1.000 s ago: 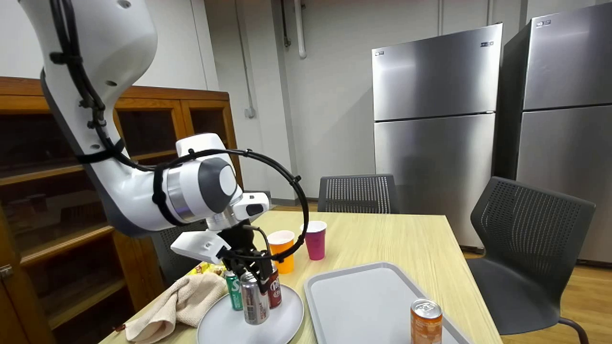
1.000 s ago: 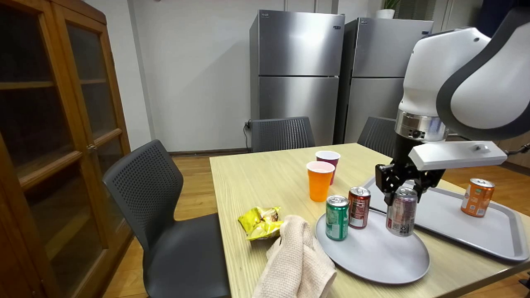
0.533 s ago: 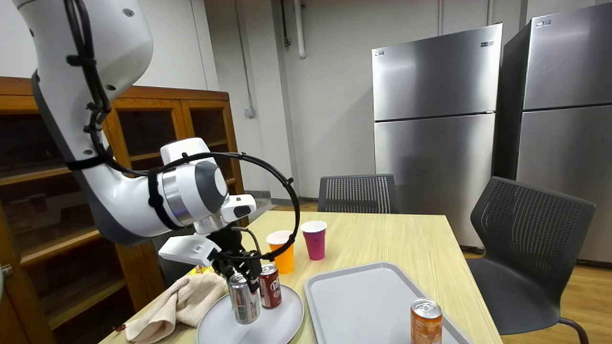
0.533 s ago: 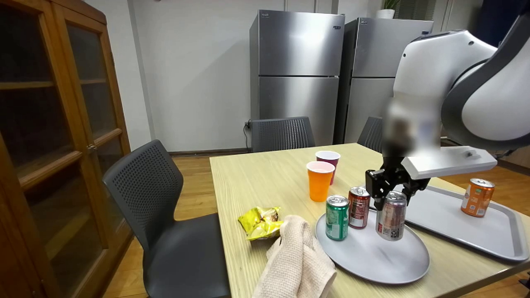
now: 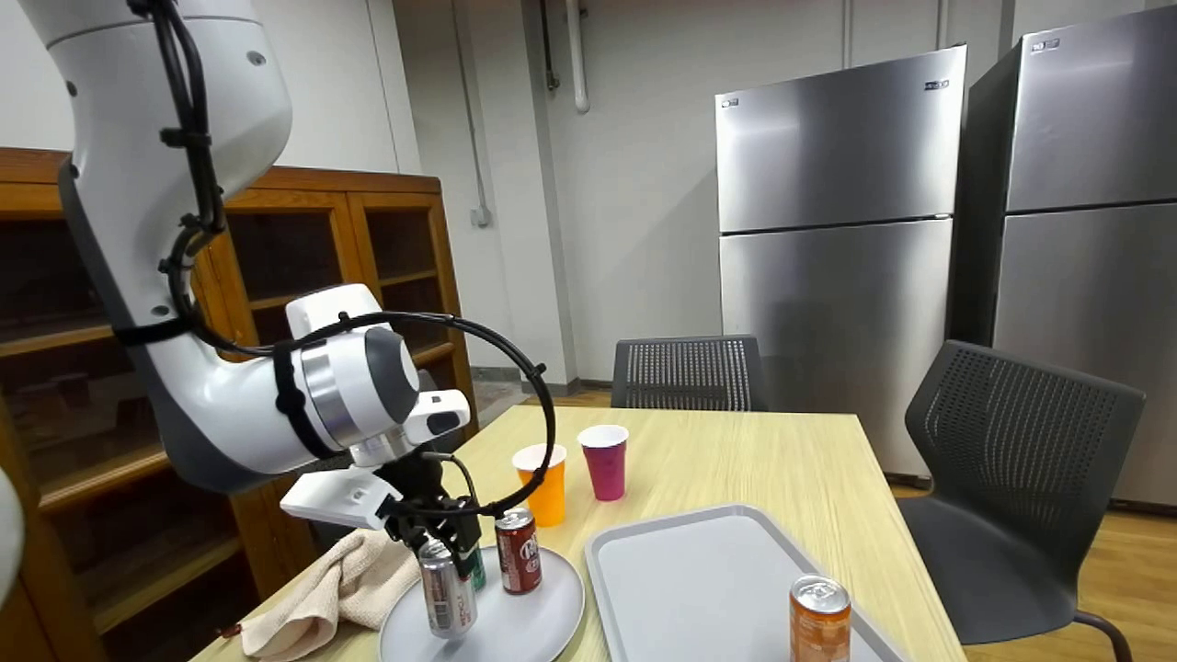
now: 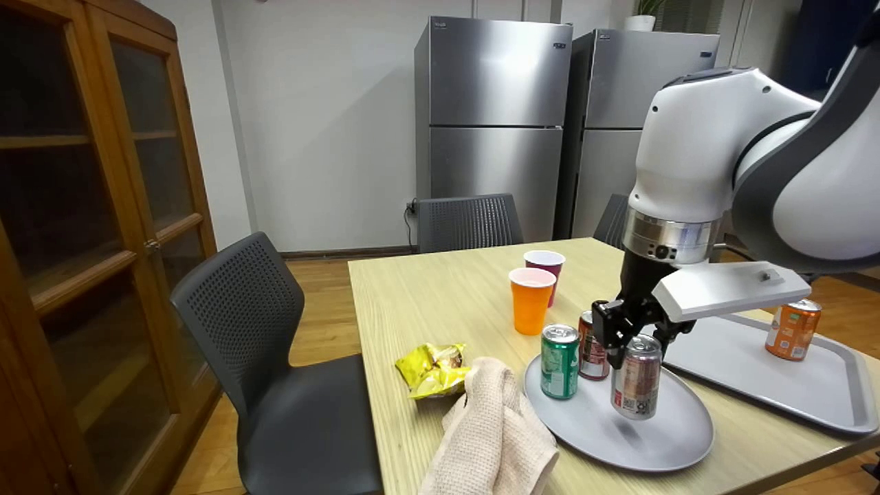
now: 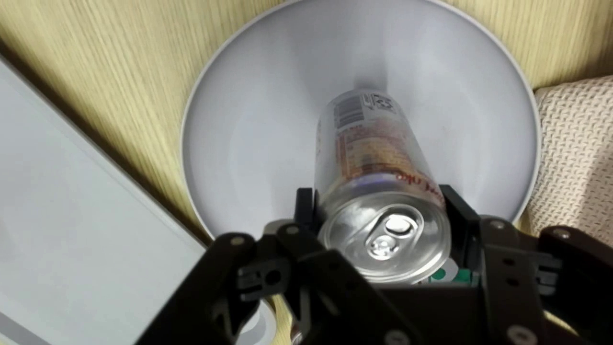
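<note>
My gripper [image 7: 381, 207] is shut on a silver can [image 7: 373, 139], with one finger on either side near its top. The can leans a little over the round grey plate [image 6: 677, 440] and its base seems slightly above the surface; exact contact cannot be told. In an exterior view, a dark red can [image 5: 519, 556] and a green can [image 6: 559, 364] stand upright on the plate's far side. The green can [image 5: 479, 570] is partly hidden behind the gripper. In the wrist view only a sliver of green shows below the held can's lid.
Beside the plate lies a grey tray [image 5: 680, 561] carrying an orange can [image 5: 820, 616]. An orange cup [image 6: 531, 302] and a purple cup [image 5: 605, 467] stand behind the plate. A beige towel [image 6: 485, 426] and a yellow snack bag [image 6: 433, 371] lie at its other side.
The gripper has carried the silver can leftward and lower in both exterior views, away from the tray and across the plate. The other cans, cups and towel stayed put.
</note>
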Robot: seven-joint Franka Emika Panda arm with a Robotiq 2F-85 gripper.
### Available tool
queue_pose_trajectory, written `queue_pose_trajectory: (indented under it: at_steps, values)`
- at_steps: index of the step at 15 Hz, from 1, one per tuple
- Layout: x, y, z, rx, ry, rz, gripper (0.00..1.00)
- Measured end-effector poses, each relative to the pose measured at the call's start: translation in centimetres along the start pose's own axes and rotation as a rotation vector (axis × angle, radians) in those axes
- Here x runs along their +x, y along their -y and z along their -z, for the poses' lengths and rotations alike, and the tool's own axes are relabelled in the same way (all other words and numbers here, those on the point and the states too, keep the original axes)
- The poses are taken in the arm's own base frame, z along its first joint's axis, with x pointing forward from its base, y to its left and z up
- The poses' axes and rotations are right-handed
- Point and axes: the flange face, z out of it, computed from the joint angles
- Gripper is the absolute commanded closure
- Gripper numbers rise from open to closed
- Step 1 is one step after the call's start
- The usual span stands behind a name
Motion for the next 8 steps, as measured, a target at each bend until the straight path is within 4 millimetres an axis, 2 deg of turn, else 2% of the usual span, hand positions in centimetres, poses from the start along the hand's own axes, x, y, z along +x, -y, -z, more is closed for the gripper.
queue_pose_trajectory:
  at_steps: [8]
  values:
    - [-0.28, 0.44, -1.09, 0.001, 0.015, -0.005, 0.62]
